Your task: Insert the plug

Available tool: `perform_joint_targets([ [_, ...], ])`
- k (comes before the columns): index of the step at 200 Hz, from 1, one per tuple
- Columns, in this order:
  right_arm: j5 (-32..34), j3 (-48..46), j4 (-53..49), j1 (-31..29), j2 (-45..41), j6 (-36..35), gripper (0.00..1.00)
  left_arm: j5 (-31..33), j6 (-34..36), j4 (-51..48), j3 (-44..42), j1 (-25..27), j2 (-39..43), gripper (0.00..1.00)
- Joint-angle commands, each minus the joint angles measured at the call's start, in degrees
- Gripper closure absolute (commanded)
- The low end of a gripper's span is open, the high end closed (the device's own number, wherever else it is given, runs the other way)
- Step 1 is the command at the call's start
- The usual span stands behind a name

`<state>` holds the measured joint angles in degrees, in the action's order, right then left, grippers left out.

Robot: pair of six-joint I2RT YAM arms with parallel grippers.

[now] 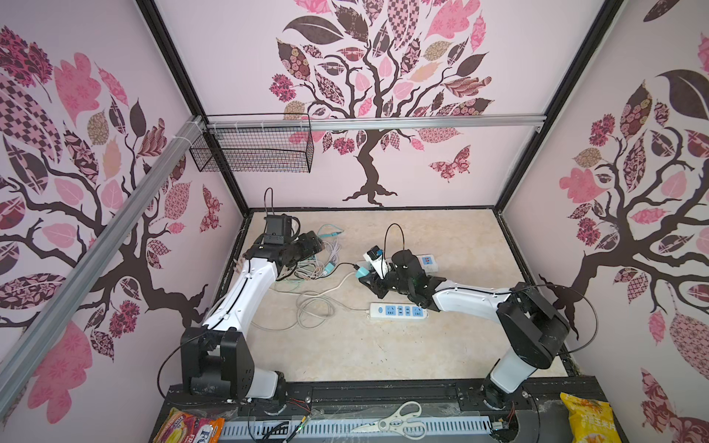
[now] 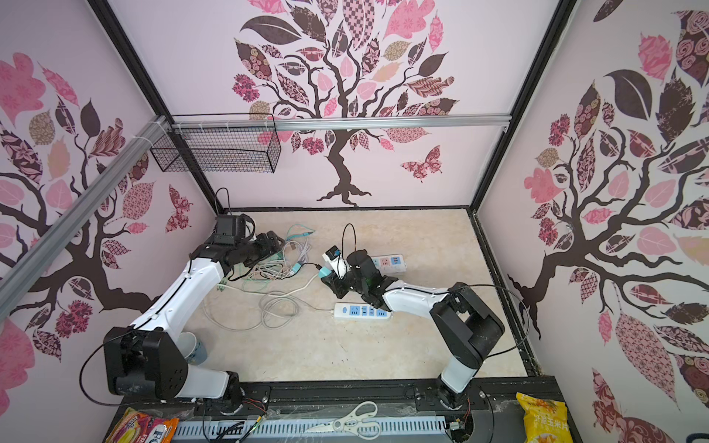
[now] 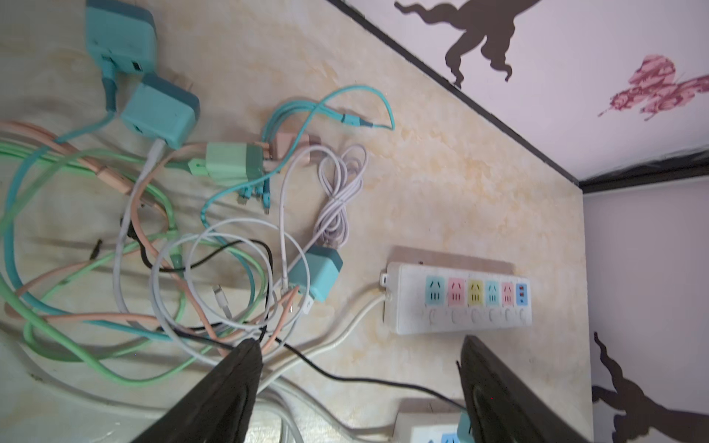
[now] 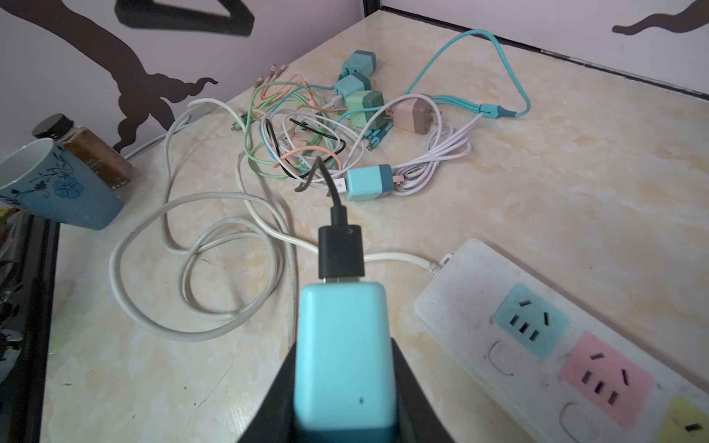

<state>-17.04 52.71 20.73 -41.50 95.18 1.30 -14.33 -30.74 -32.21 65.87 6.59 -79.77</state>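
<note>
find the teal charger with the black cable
The charger is clamped in the right tool, near the middle of both top views, beside the far power strip.

Teal plug with black cable; white power strip, blue, pink, yellow sockets

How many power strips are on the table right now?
2. The blue-socket power strip lies nearer the front, beside the right forearm. The multicoloured power strip lies farther back, partly hidden behind that arm's wrist in both top views. No third shows.

White arm links, black joints
</note>
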Motion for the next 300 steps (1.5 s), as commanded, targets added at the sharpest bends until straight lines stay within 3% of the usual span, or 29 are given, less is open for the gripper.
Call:
perform_joint_targets([
  [1, -6.2, -1.0, 0.8, 3.2, -5.1, 0.7, 0.82, -5.8, 3.5, 1.2, -4.6, 2.2, 4.2, 0.14],
  [24, -15.2, -2.1, -1.8, 8.0, -7.8, -3.8, 0.81, -7.2, 10.0, -3.9, -3.2, 8.5, 5.6, 0.14],
  [57, -20.4, 1.7, -19.0, 10.4, -10.8, -19.0, 0.79, -4.9, 21.2, -12.7, 2.7, 15.8, 4.2, 0.18],
  [93, -22.4, 2.8, -23.9, 10.4, -12.5, -23.9, 0.78, -6.7, 30.3, -13.0, 5.1, 16.4, 5.7, 0.18],
  [118, -23.8, 1.3, -23.8, 10.3, -14.9, -26.1, 0.77, -15.2, 39.8, -14.7, 3.6, 14.8, 6.6, 0.16],
  [156, -26.8, -1.3, -21.9, 10.3, -18.2, -27.3, 0.76, -18.9, 53.2, -13.8, 1.7, 14.8, 4.8, 0.16],
  [214, -30.8, -3.1, -18.1, 10.2, -19.5, -26.2, 0.76, -39.5, 67.4, -9.2, 0.1, 16.5, 1.8, 0.16],
  [251, -33.6, -4.4, -14.3, 10.0, -20.2, -24.0, 0.75, -42.5, 71.1, -11.0, 0.1, 17.3, -0.8, 0.21],
  [300, -35.4, -5.7, -10.2, 9.2, -20.8, -22.1, 0.75, -45.5, 70.2, -9.6, 0.3, 17.3, -2.9, 0.30],
])
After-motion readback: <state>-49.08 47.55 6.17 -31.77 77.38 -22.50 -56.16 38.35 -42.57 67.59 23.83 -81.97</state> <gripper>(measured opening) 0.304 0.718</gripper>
